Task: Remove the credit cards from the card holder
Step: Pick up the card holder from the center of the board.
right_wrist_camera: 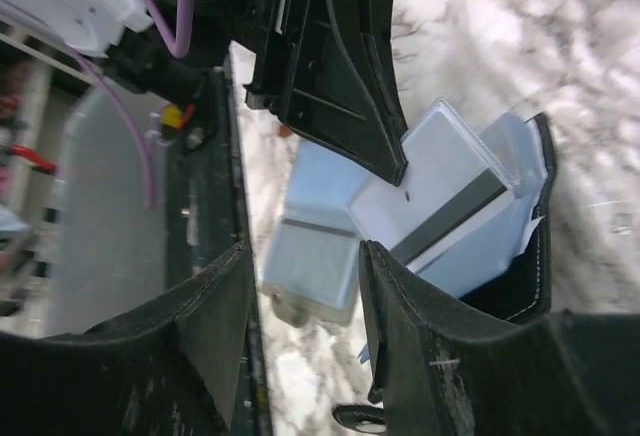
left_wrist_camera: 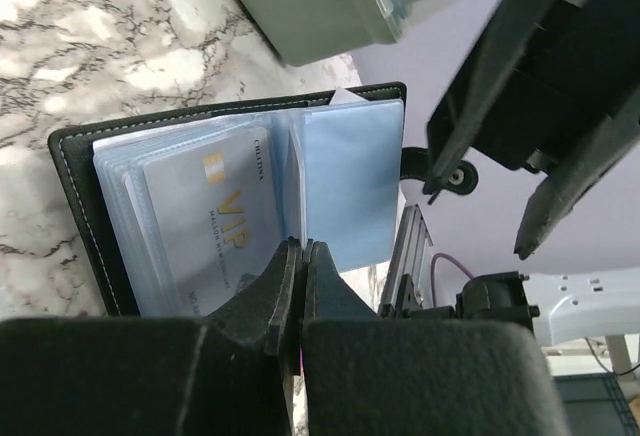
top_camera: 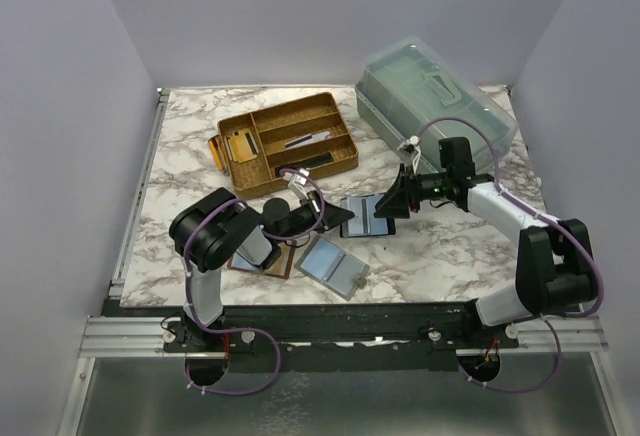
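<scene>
The black card holder [top_camera: 378, 222] lies open mid-table, its blue-grey pockets [left_wrist_camera: 350, 181] facing up. One pale credit card [left_wrist_camera: 215, 231] marked VIP sits in the left pocket. Another credit card [right_wrist_camera: 440, 201], its dark stripe showing, stands up from the holder's [right_wrist_camera: 535, 256] middle fold. My left gripper [left_wrist_camera: 302, 254] is shut on that card's near edge, coming in from the holder's left side [top_camera: 345, 218]. My right gripper [right_wrist_camera: 300, 291] is open with nothing between its fingers. It hovers just above the holder's right half [top_camera: 393, 196].
A grey-outside holder [top_camera: 333, 266] lies open in front of the black one. A brown holder [top_camera: 262, 259] sits under my left arm. A wooden tray [top_camera: 288, 141] with gold cards [top_camera: 238, 144] stands at the back left, a clear lidded box [top_camera: 435, 91] at the back right.
</scene>
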Tool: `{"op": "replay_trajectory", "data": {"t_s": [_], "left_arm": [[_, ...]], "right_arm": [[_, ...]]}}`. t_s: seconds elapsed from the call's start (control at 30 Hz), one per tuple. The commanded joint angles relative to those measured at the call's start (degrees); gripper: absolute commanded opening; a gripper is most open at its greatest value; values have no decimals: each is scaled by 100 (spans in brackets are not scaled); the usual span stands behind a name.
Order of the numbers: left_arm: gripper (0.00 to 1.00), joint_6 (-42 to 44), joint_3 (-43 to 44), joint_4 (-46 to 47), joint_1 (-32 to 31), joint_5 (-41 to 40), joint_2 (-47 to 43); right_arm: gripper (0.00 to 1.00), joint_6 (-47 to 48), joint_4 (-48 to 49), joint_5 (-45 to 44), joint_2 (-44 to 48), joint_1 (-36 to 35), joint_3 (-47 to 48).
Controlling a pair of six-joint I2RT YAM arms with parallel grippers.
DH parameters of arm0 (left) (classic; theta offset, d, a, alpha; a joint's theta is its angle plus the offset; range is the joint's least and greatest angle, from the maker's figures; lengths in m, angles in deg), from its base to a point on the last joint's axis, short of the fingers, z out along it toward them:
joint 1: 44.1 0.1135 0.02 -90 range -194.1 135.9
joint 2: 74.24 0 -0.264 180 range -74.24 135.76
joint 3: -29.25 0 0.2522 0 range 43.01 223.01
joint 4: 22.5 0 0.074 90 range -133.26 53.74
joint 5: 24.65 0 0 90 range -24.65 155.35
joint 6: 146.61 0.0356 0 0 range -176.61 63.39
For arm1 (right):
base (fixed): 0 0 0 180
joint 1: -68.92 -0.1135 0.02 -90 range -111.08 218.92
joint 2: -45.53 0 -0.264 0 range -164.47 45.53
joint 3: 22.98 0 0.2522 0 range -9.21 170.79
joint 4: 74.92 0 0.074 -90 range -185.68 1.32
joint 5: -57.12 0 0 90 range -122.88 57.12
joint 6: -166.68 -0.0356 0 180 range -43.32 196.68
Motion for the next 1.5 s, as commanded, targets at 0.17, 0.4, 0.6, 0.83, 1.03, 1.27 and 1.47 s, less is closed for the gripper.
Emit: {"op": "replay_trajectory", "data": {"t_s": [0.17,0.4,0.6,0.83,1.03,1.27,1.47], "left_arm": [[0,494,-161,1384,-323,-476,-155],[0,464,-170,1391,-353,-607,-392],[0,395,-166,1391,-382,-628,-658],[0,330,-141,1391,-425,-653,-931],[0,280,-51,1391,-540,-652,-1020],[0,158,61,1400,-613,-637,-1190],[0,-9,296,1397,-735,-638,-1300]], "right_arm": [[52,-1116,555,5,-470,-25,-109],[50,-1182,501,-1052,-481,-25,-125],[50,-1216,476,-852,-579,-25,-90],[50,-1444,739,-538,-492,-23,-183],[51,-1790,1101,-6,-446,-16,-276],[51,-2381,1674,365,-385,121,-412],[50,-3217,2586,883,-105,182,-656]]}}
